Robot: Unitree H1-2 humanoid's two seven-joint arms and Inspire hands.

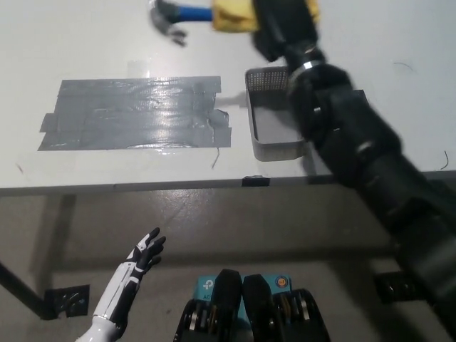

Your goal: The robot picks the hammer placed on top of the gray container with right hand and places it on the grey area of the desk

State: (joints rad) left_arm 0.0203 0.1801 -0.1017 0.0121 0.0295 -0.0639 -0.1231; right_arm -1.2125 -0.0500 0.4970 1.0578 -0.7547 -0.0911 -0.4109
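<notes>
- Nearest, we see our white left hand [142, 258] resting low at the lower left, below the desk edge, fingers spread and holding nothing.
- Past the edge, the grey area [135, 114] of tape lies flat on the white desk [356, 43], left of centre and bare.
- Just right of it sits the gray container [273, 122], with our black right arm crossing over its right side.
- Farthest, our right hand [281, 25] is closed around the hammer [199, 16] by its yellow grip.
- The hammer is lifted clear of the container; its long axis runs left to right, with the head pointing left and blurred.
- We judge that the coming move carries it left and nearer, since the tape lies that way from our right hand.
</notes>
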